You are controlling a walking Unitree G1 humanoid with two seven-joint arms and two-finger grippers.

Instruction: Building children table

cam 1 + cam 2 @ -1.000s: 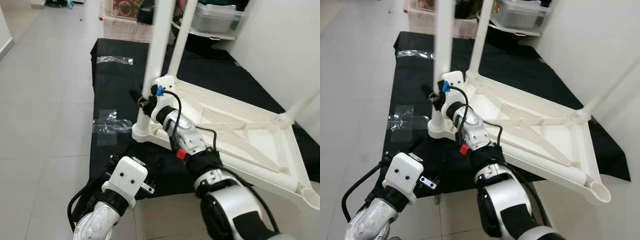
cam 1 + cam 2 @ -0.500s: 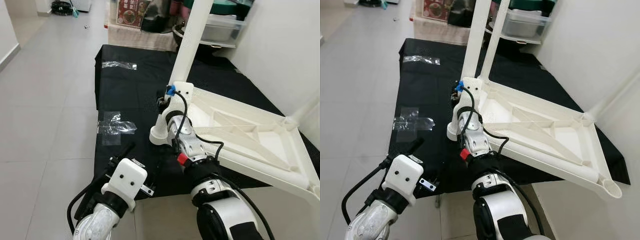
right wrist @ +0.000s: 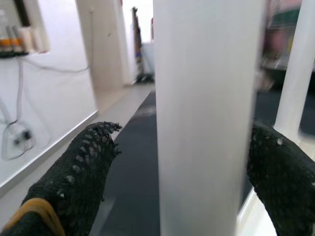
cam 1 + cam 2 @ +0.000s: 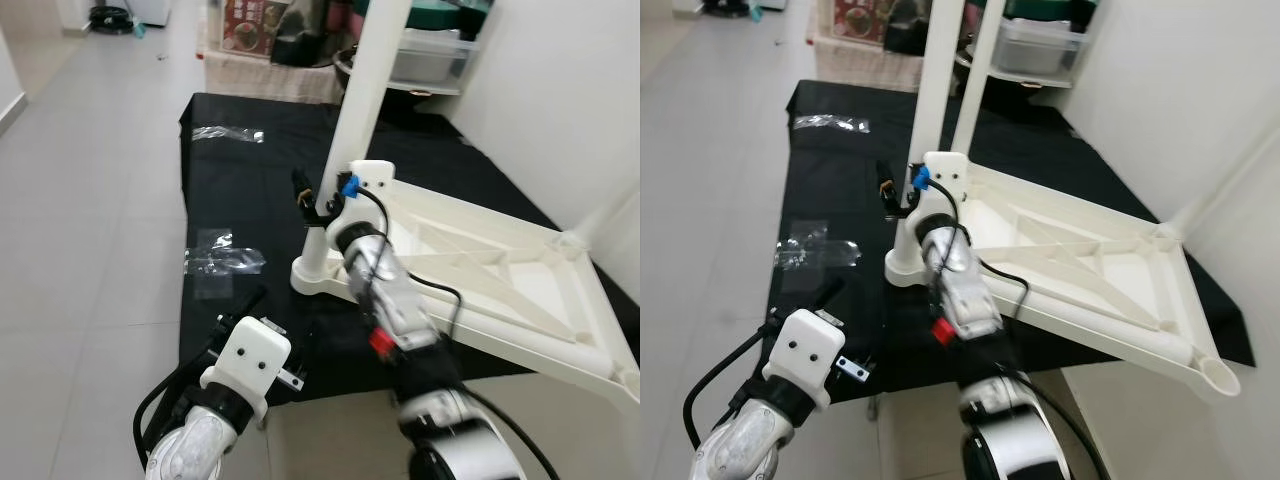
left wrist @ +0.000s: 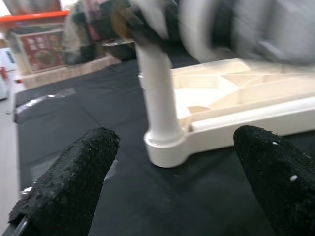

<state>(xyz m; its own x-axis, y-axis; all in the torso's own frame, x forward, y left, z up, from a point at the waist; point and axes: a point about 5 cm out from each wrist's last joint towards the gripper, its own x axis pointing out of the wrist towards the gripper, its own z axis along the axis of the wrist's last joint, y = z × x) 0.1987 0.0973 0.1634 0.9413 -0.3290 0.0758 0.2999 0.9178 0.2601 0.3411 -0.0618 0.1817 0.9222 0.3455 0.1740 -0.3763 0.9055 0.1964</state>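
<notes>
Right gripper (image 4: 318, 205) fingers spread around table leg (image 4: 362, 105), left gripper (image 5: 172, 187) fingers released, near black mat (image 4: 240, 190) edge

Even, bright indoor light, soft and diffuse; shadows faint on the pale floor tiles (image 4: 80, 200), mild glare off clear tape on the black mat (image 4: 250, 170). Head views sharp at centre, the right arm (image 4: 400, 310) slightly smeared. Left wrist view blurred along its upper part; right wrist view soft, with a white leg (image 3: 206, 118) washed out close up.
</notes>
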